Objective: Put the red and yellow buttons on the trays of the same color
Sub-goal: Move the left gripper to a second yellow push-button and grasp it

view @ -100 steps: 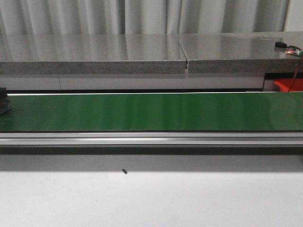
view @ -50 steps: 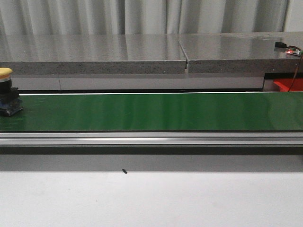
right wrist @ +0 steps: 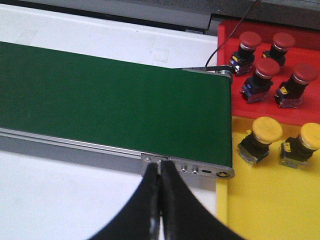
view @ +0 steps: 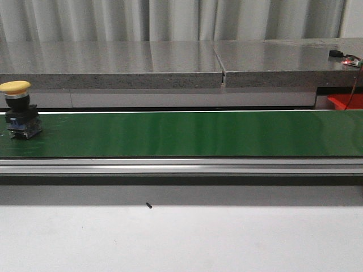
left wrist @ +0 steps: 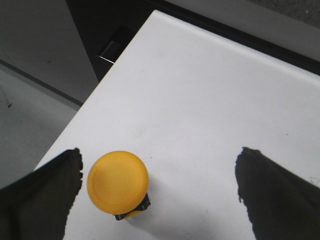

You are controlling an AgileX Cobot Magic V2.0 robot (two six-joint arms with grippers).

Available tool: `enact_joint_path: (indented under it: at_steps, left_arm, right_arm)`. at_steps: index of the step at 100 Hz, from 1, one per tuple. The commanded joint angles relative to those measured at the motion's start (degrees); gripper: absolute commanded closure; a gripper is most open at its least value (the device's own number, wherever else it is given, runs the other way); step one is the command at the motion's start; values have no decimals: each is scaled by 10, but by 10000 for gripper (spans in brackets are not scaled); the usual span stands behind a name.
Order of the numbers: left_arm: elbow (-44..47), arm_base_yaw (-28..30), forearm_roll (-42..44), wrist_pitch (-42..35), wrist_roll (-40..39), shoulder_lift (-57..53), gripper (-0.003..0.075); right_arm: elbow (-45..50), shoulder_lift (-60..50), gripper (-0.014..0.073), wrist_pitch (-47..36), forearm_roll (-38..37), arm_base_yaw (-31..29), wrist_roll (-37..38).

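Observation:
A yellow button (view: 18,110) on a black base stands upright at the far left of the green belt (view: 187,133). In the left wrist view another yellow button (left wrist: 118,182) stands on a white surface, close to one finger of my open left gripper (left wrist: 157,162), untouched. My right gripper (right wrist: 160,167) is shut on nothing, hovering by the belt's end (right wrist: 200,115). Beyond that end a red tray (right wrist: 227,45) holds several red buttons (right wrist: 265,70), and a yellow tray (right wrist: 270,200) holds two yellow buttons (right wrist: 264,134). Neither gripper shows in the front view.
A metal rail (view: 181,165) runs along the belt's near side, with white table (view: 181,238) in front. A grey stone ledge (view: 113,65) rises behind the belt. A corner of the red tray (view: 343,102) peeks in at the right, with a wire above it.
The yellow button has ridden in from the left edge on the belt and is now fully in the front view, shifted right.

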Motion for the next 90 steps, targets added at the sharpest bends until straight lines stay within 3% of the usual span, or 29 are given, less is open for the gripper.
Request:
enact_joint_path:
  at_steps: [1,72,90]
  left_arm:
    - [-25,7,-1,-22,-8,-26,113]
    - [-25,27,20,-1,-18,7,114]
    - [-25,27,15,3,-18,24,150]
  right_arm:
    - [-15,1,662,-36,-4,-5,-2]
    - [-15,1,662,-36,-4,-5,-2]
    - [-15,1,662,-36,-4,-5,-2]
